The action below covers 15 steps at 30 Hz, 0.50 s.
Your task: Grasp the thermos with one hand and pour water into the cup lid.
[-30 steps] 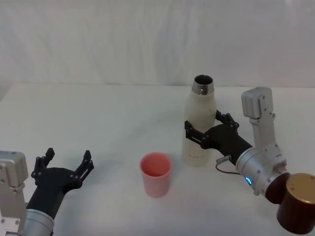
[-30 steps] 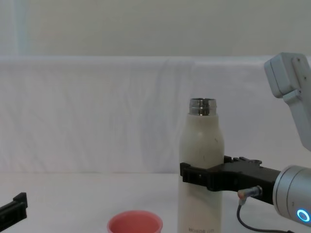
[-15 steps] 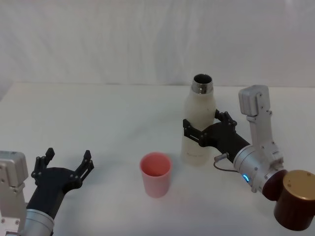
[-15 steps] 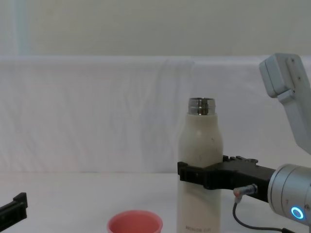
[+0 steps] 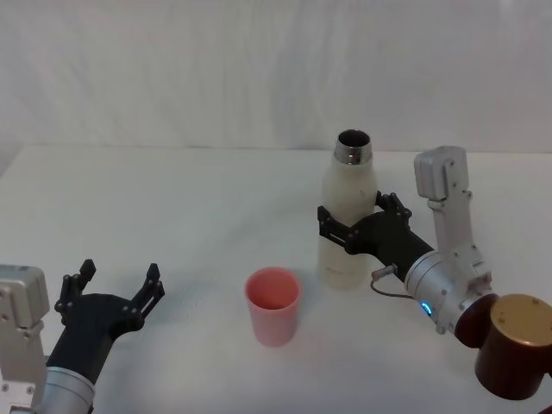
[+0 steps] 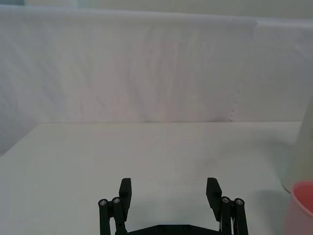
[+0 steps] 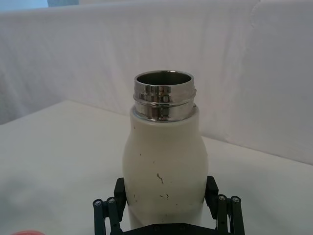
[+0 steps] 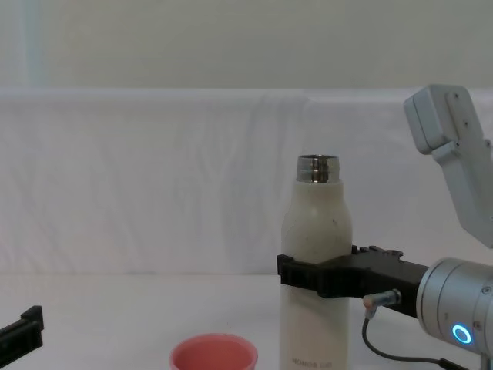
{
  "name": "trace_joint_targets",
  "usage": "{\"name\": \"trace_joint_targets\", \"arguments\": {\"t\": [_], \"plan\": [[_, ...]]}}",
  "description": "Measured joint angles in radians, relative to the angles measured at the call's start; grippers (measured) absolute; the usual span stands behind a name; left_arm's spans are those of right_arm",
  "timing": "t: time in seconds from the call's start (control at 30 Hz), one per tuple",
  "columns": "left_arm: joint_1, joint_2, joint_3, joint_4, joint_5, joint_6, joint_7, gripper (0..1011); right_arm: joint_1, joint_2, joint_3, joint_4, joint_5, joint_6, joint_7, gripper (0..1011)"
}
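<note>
- Right gripper is round the thermos at mid-body, one black finger on each flank. In the right wrist view both sit close to the cream wall but are still fully open, not yet clamped on the bottle.
- A mid-height hold makes sense: it leaves the steel neck free as the spout and sits close enough to the bottle's middle to swing it over without slipping.
- The thermos stands upright with its mouth open and no cap on, just behind and to the right of the cup lid. Whether its base rests on the table or hangs a shade above it, I can't tell.
- The pink cup lid stands mouth up, near the bottle and apart from it, on the side the neck would have to tip toward. Nothing is poured yet by the look of it.
- Left gripper sits low and well to the left of the cup lid, fingers spread wide with nothing between them. It's out of the pouring path, looks parked.
- Writing: small grey lettering near the thermos base in the chest view, too small to read for certain. A few dark scuffs on the bottle's shoulder, no other label.
- A blue ring light glows on the right wrist.
</note>
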Motion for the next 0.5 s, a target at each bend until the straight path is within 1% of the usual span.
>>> {"name": "trace_joint_targets", "arguments": {"t": [0.5], "plan": [[0.000,0.000,0.000,0.000,0.000,0.000,0.000,1001,0.010,-0.006,-0.002,0.016,-0.002,-0.007,0.000,1002]]}}
